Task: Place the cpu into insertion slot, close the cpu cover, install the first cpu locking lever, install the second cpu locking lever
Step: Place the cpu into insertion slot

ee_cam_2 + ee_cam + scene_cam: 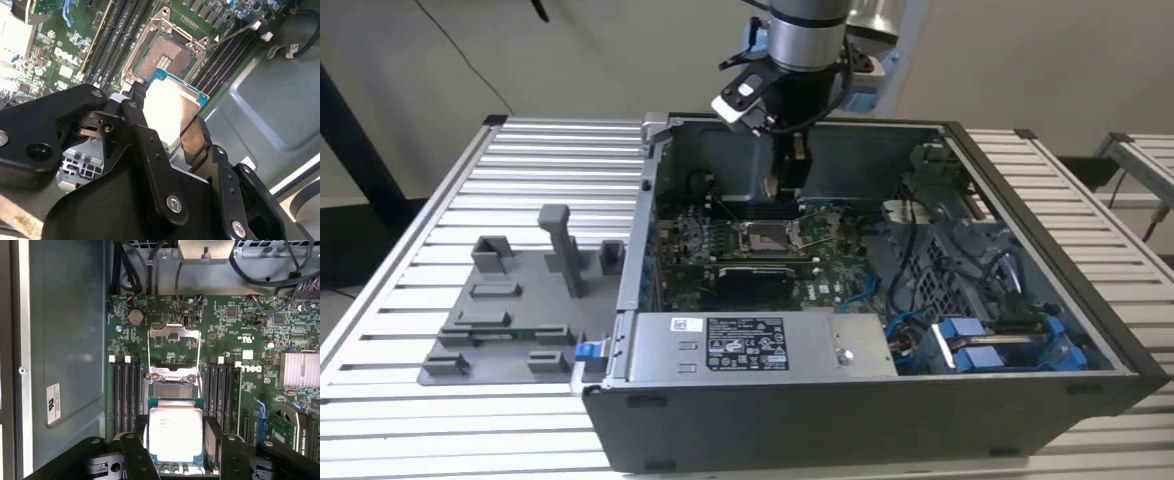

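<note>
I am gripping the cpu (175, 435) by two opposite edges, my jaws closed on it, its silvery lid facing the cameras in both wrist views. In the exterior view I am hanging inside the open computer case (761, 420), which is standing on the slatted worktop (427, 190), above the green motherboard (680, 250). The chip is being held near the insertion slot (169, 390) and is not seated in it. The cpu cover (174, 342) is lying swung open beyond the slot, so the slot's bed is bare. I am judging the chip to be light, thin and stiff, with a smooth metal lid that could be slipping if my grip is slack. Its underside and the bed of the slot are, I am guessing, fragile. So I am reckoning that the edges of its green carrier are the right place to be taking hold, never the flat faces, and with only a modest squeeze
</note>
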You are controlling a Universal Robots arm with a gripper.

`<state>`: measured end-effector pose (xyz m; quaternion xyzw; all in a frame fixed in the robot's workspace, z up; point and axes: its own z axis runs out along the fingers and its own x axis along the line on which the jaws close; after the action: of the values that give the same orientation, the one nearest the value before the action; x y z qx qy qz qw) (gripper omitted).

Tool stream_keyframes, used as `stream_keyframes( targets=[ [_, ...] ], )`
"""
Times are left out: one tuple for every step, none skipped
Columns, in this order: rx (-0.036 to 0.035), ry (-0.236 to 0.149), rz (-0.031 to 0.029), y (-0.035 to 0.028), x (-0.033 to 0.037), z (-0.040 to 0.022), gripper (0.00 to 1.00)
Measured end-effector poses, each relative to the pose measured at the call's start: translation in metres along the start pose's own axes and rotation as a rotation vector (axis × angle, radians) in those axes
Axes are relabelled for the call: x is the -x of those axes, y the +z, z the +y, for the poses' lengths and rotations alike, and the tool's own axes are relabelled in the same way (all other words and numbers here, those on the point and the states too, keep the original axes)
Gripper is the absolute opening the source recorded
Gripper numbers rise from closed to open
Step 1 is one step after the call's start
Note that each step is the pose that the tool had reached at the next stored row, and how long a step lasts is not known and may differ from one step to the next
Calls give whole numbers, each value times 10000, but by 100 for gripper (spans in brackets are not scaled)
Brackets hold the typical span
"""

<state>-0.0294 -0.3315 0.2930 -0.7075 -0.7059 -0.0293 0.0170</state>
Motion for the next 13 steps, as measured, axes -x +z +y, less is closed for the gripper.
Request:
stream_keyframes(
  targets=[
    [13,-1,1,18,-3,-13,54],
    [23,-2,0,35,-5,-23,54],
    [33,-2,-1,51,-7,-33,54],
    [43,-3,-1,69,-8,-43,54],
    [50,-3,0,83,-9,-50,54],
    [57,-4,0,100,-10,-57,54],
    [65,-4,1,116,-11,-64,54],
    [72,-5,0,132,-12,-71,54],
    [79,-5,0,147,-13,-77,54],
    [85,-5,0,162,-15,-83,54],
    [91,-6,0,178,-17,-87,54],
    [94,-6,0,192,-19,-89,54],
    [96,-6,0,206,-20,-90,54]
  ],
)
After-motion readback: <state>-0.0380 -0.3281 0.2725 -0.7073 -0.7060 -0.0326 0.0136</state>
